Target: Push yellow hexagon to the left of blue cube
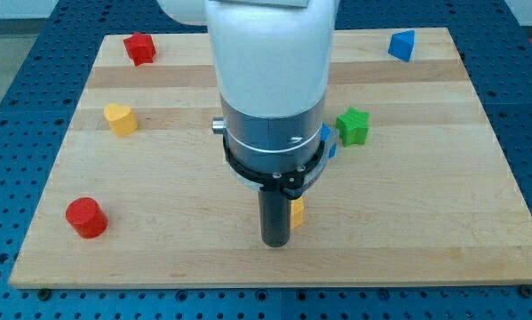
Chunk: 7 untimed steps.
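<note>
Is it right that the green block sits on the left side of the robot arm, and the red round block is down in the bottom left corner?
Not quite. The green block sits on the view's right of the arm, not the left, as the camera view shows. The rest holds: the red round block is near the bottom left corner of the board.

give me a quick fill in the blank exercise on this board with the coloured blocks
1. The green block sits just to the view's ____ of the arm's grey body.
2. The red cylinder lies near the wooden board's bottom-____ corner in the view.
3. The yellow heart-shaped block lies directly ____ that red cylinder in the view.
4. The small yellow block touching my tip is mostly ____ behind the rod.

Missing words: right; left; above; hidden
</note>
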Tool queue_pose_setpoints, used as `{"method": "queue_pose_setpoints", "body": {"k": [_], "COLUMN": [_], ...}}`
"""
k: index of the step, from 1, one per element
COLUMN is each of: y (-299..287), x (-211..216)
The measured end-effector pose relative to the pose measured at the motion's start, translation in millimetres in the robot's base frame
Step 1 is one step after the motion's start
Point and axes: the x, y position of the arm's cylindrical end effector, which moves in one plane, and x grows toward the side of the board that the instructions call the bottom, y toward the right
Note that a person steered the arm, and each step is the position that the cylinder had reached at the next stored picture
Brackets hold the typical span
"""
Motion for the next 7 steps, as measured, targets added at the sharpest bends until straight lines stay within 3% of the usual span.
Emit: {"method": "queue_pose_setpoints", "body": {"k": [3,7], "y": [21,21], "x": [0,-62]}}
